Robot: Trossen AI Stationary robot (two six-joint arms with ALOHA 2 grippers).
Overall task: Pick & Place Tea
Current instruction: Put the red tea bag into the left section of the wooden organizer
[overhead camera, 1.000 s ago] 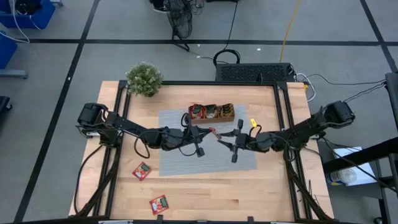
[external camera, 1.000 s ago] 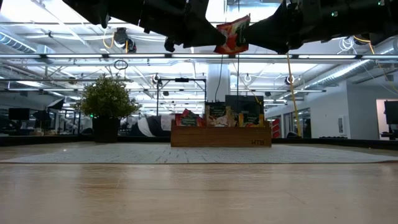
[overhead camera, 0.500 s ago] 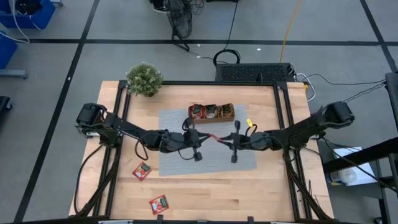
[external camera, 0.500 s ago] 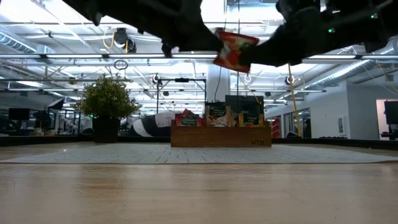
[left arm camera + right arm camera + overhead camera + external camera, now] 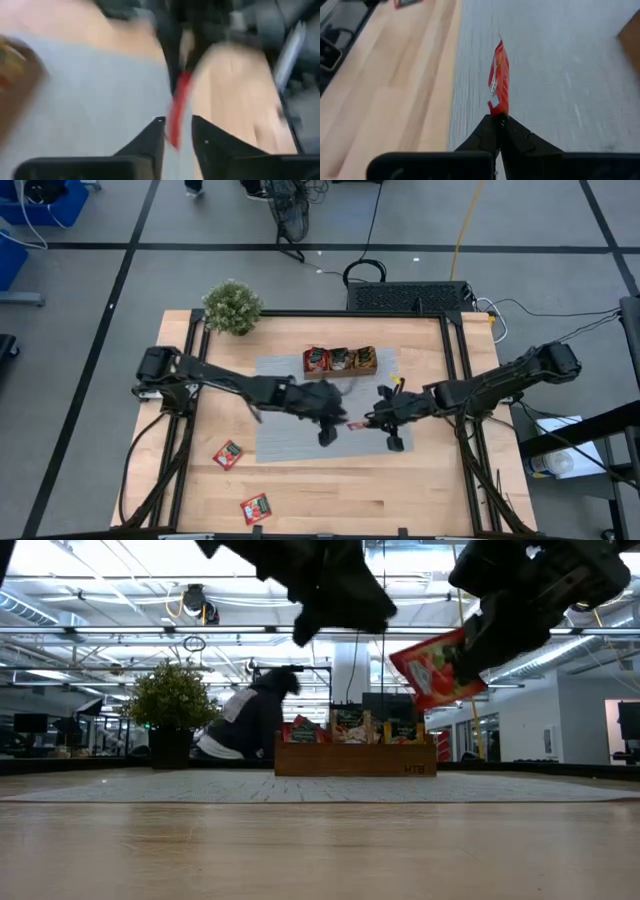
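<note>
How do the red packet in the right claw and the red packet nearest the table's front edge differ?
The held packet hangs edge-on over the grey mat, pinched in the shut right claw; the front packet lies flat on bare wood, untouched. Both are small red tea packets.

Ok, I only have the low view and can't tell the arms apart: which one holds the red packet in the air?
Observer: The right gripper; its wrist view shows the jaws shut on the red packet by its edge.
Operator: And the left?
Observer: The left gripper has its jaws apart, close by that packet.
Operator: Any packets loose?
Observer: Two loose packets lie on the table, off the grey mat.
</note>
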